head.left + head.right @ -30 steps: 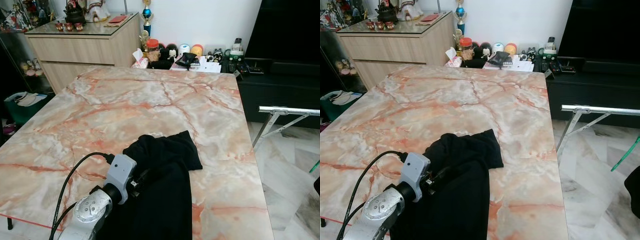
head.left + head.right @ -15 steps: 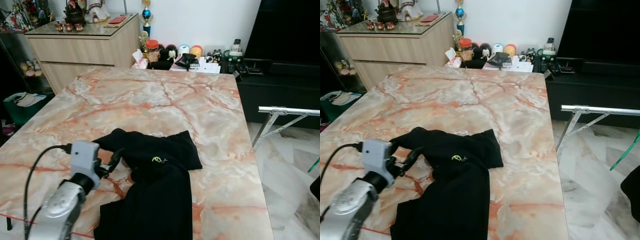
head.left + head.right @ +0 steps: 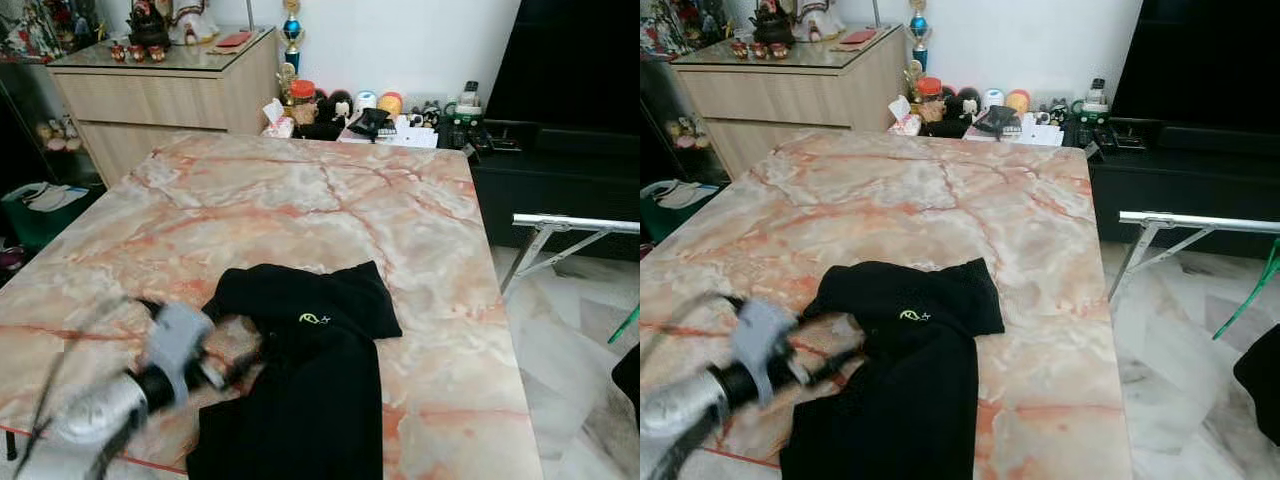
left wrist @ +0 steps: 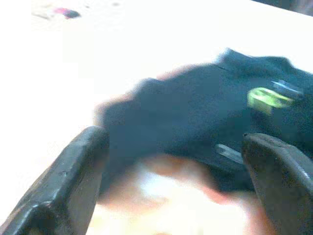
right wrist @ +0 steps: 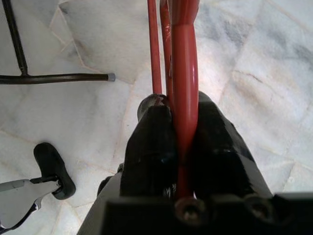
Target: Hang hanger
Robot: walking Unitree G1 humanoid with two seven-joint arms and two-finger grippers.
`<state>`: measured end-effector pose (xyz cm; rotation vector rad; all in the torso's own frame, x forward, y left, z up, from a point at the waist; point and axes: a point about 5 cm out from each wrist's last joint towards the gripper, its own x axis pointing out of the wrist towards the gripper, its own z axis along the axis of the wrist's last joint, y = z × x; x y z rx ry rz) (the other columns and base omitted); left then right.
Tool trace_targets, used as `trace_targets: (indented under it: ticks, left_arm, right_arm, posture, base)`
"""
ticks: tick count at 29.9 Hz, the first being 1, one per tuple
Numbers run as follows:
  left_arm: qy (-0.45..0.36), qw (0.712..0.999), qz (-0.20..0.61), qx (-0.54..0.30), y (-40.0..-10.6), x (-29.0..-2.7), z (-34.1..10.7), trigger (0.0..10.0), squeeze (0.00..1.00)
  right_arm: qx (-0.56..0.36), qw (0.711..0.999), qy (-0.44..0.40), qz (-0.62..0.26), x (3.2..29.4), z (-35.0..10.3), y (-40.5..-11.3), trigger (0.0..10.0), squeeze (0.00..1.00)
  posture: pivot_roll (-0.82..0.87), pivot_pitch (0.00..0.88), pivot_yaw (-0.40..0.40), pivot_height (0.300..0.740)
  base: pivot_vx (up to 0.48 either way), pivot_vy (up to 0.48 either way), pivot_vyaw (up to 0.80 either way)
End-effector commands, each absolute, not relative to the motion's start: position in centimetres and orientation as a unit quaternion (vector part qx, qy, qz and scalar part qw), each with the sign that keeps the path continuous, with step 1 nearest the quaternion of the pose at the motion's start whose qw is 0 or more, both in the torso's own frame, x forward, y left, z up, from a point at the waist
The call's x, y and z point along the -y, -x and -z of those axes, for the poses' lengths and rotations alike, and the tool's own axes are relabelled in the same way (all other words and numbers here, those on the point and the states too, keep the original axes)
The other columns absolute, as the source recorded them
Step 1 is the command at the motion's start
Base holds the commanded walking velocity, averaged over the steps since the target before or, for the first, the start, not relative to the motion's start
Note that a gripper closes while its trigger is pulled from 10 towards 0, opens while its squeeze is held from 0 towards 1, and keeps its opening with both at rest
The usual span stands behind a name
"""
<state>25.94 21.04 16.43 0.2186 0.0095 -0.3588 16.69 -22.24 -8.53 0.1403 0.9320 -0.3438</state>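
A black garment [image 3: 300,370] with a small yellow logo lies crumpled on the marble table [image 3: 300,210], near its front edge. My left gripper [image 3: 235,370] is blurred with motion, low over the table at the garment's left edge. In the left wrist view its fingers [image 4: 58,186] stand wide apart and open, with the black cloth [image 4: 195,117] just ahead of them. My right gripper [image 5: 178,105] is shut on a red hanger [image 5: 185,49], held over the tiled floor.
A metal rack frame [image 3: 570,225] stands right of the table over pale floor tiles, with a thin green rod [image 3: 1250,300] beside it. A wooden cabinet [image 3: 160,90] and small clutter [image 3: 370,115] sit beyond the far edge. A black console [image 3: 560,160] is at back right.
My left arm lifted off the garment, swung left while the collar spread out, and now moves low back toward the garment's left edge. The logo has come into view.
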Motion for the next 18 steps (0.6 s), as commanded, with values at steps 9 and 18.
trace_targets:
  ticks: [9, 18]
  left_arm:
    - [0.009, 0.998, 0.030, 0.057, -26.9, -19.7, -16.7, 10.0, 0.00]
    - [0.002, 0.997, 0.004, 0.071, -26.8, -20.8, -16.2, 10.0, 0.00]
  right_arm:
    - [-0.448, 0.876, -0.068, 0.164, 22.2, 8.5, -16.8, 10.0, 0.00]
    - [-0.452, 0.874, -0.068, 0.165, 22.1, 8.6, -16.7, 10.0, 0.00]
  posture:
    - [0.16, 0.065, 0.001, 0.740]
    - [0.15, 0.056, 0.006, 0.740]
  base:
    - [0.000, 0.000, 0.00]
    - [0.000, -0.302, 0.00]
